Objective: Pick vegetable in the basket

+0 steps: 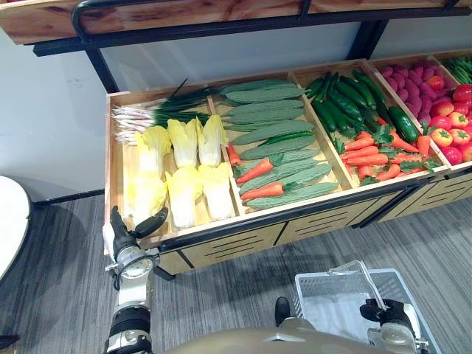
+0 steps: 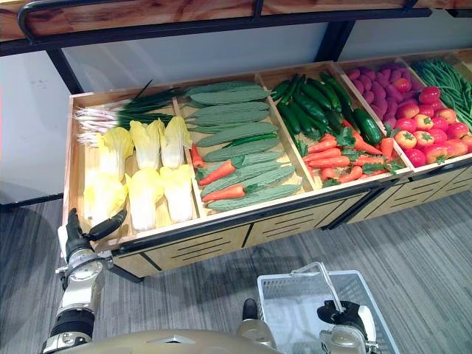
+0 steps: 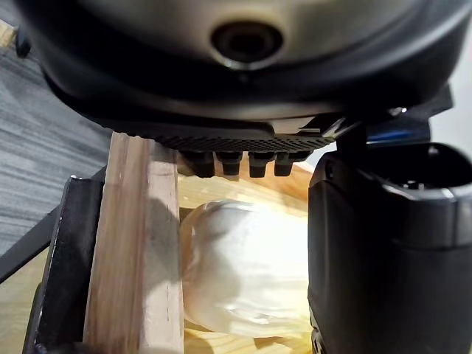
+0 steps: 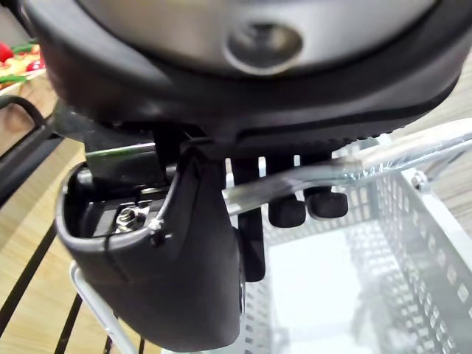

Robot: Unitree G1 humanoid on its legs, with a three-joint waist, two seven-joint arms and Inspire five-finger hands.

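Note:
Pale yellow cabbages (image 1: 144,195) lie in the leftmost bin of the wooden vegetable stand (image 1: 221,225). My left hand (image 1: 133,232) hovers at the stand's front left corner, open and holding nothing, its thumb (image 3: 383,243) spread away from the fingers. Just past the wooden rim (image 3: 136,243), the nearest cabbage (image 3: 243,273) lies in front of those fingers without touching them. Low at the right, a white plastic basket (image 1: 335,291) hangs over the floor. My right hand (image 1: 387,313) is shut on its metal handle (image 4: 413,147), with the fingers (image 4: 287,210) curled over it.
Spring onions (image 1: 155,110) lie behind the cabbages; long green gourds (image 1: 273,133), carrots (image 1: 372,155), dark cucumbers (image 1: 346,99), tomatoes (image 1: 450,129) and purple roots (image 1: 409,81) fill the other bins. A dark-framed shelf (image 1: 221,18) overhangs the stand. A white round table edge (image 1: 11,221) sits at the left.

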